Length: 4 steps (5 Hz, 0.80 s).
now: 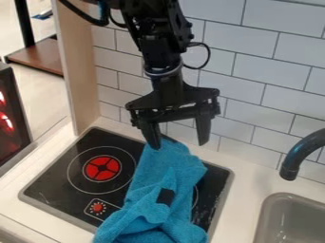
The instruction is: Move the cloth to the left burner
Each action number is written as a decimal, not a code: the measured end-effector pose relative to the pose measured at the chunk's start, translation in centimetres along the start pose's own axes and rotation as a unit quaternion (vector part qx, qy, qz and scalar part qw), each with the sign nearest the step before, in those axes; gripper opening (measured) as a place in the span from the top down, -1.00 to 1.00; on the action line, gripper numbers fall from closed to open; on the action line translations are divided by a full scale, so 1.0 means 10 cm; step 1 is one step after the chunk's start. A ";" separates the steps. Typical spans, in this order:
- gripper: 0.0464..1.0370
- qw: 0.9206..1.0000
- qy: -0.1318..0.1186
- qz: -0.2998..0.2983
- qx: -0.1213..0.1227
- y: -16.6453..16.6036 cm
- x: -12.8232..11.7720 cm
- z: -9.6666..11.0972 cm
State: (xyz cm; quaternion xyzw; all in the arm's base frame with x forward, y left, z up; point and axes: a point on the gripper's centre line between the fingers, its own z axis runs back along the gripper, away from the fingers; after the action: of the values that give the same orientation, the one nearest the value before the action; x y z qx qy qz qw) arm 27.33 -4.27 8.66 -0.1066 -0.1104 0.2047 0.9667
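The black gripper (179,142) hangs over the back part of the stove, its two fingers apart with nothing visible between them. Just below and in front of it lies the blue cloth (150,199), bunched and draped over the right part of the black cooktop, with a dark patch on it. The cloth's upper end is close to the left fingertip; whether they touch I cannot tell. To the left of the cloth, the left burner (101,168) shows a red centre inside white rings and is uncovered. The cloth hides much of the right burner.
A red knob print (97,207) marks the cooktop's front. At the right are a dark faucet (298,156) and a grey sink (293,216). A white tiled wall (254,95) rises behind, and a wooden side panel (82,71) stands at the back left.
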 end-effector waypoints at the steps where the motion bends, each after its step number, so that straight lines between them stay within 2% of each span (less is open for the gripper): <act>1: -0.92 1.000 0.010 0.003 0.004 0.02 -0.05 -0.05; 2: -0.92 0.999 0.026 0.034 0.006 0.11 -0.18 -0.24; 3: -0.92 0.998 0.030 0.047 0.036 0.28 -0.28 -0.44; 4: -0.92 0.997 0.031 0.055 0.051 0.38 -0.36 -0.64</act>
State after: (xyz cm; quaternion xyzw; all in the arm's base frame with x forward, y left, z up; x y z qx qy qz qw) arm 24.39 -3.39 1.01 -0.0688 -0.0638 0.2591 0.9613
